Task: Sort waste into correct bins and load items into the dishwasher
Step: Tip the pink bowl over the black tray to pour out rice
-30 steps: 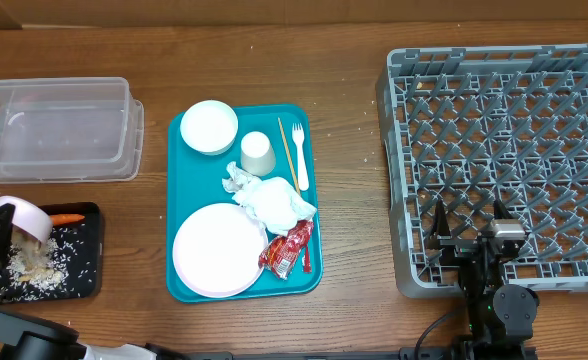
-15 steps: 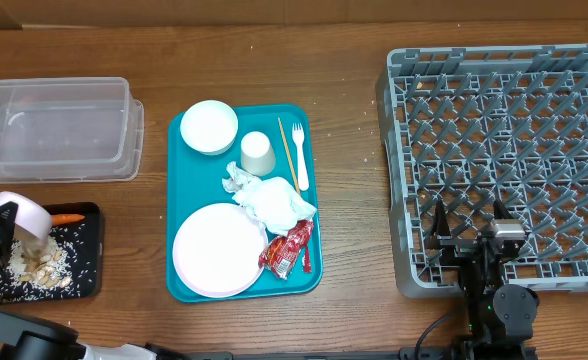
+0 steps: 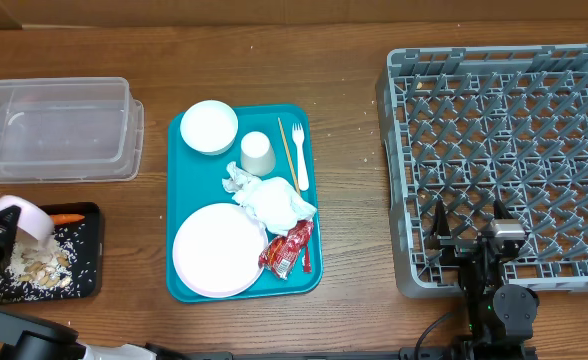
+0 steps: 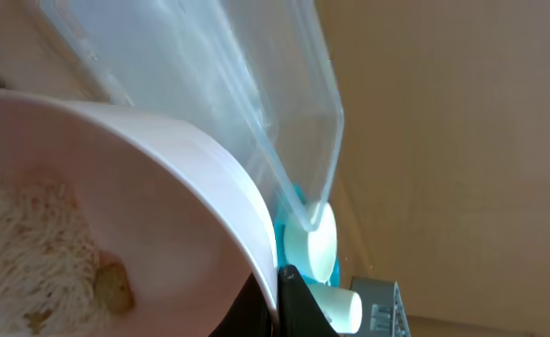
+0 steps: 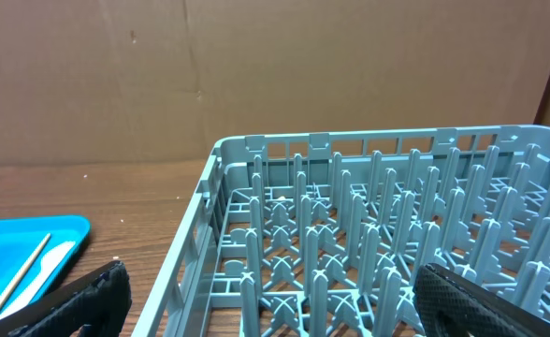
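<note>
My left gripper (image 4: 282,298) is shut on the rim of the pale pink bowl (image 3: 20,216), which is tipped over the black tray (image 3: 86,285). Rice-and-nut scraps (image 3: 36,266) lie on that tray, and some still cling inside the bowl (image 4: 41,253). An orange carrot (image 3: 69,218) rests at the tray's top edge. On the teal tray (image 3: 310,180) are a white bowl (image 3: 209,126), cup (image 3: 257,153), fork (image 3: 299,155), napkins (image 3: 270,200), red wrapper (image 3: 289,248) and pink plate (image 3: 217,250). My right gripper (image 5: 275,304) stands open above the grey dish rack (image 3: 504,150).
The clear tub (image 3: 59,130) sits just behind the black tray, at the far left. A thin wooden stick (image 3: 288,152) lies next to the fork. Bare wood separates the teal tray from the rack.
The heap of scraps under the bowl has spread out flatter on the black tray, and the bowl has shifted slightly. The right arm has not moved.
</note>
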Robot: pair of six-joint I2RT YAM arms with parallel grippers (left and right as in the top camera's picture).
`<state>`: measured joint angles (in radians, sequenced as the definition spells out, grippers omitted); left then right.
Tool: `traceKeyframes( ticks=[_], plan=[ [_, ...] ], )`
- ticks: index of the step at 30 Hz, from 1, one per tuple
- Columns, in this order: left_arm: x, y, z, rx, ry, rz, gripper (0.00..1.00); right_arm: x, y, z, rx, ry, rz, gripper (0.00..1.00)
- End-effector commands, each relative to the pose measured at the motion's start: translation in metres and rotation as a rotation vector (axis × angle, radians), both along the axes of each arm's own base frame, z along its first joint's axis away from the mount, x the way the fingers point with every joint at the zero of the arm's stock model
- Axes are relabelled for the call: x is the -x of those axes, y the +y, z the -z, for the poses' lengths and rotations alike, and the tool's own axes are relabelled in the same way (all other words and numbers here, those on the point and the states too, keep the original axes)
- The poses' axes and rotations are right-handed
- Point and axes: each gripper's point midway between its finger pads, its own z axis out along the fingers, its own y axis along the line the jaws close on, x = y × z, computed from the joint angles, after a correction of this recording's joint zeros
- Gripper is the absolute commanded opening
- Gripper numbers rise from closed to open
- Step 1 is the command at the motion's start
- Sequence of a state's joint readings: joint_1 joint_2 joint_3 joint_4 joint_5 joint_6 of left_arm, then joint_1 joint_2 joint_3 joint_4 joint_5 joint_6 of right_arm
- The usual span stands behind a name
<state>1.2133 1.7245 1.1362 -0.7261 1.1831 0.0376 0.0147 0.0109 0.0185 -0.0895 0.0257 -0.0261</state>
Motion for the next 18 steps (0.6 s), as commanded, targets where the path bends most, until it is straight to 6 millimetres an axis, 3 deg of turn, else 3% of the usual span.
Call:
traceKeyframes(
  ticks=[1, 5, 10, 14, 15, 17, 18],
  plan=[
    [-0.011, -0.008, -0.043, 0.011, -0.266, 0.083, 0.04, 0.0, 0.002, 0.002, 0.004, -0.003, -0.01, 1.0],
    [0.002, -0.005, 0.007, 0.01, 0.033, 0.013, 0.04, 0.0, 0.002, 0.002, 0.004, -0.003, -0.01, 1.0],
    [0.001, -0.008, -0.001, 0.025, -0.02, 0.026, 0.04, 0.0, 0.002, 0.002, 0.004, -0.003, -0.01, 1.0],
    [0.013, -0.001, 0.029, 0.023, 0.181, -0.033, 0.04, 0.0, 0.002, 0.002, 0.004, -0.003, -0.01, 1.0],
    [0.005, -0.002, 0.015, 0.046, 0.092, -0.023, 0.04, 0.0, 0.002, 0.002, 0.004, -0.003, -0.01, 1.0],
    [-0.009, -0.013, -0.04, 0.051, -0.247, 0.078, 0.04, 0.0, 0.002, 0.002, 0.004, -0.003, -0.01, 1.0],
    [-0.008, -0.014, -0.045, 0.043, -0.28, 0.09, 0.04, 0.0, 0.002, 0.002, 0.004, -0.003, -0.01, 1.0]
  ],
)
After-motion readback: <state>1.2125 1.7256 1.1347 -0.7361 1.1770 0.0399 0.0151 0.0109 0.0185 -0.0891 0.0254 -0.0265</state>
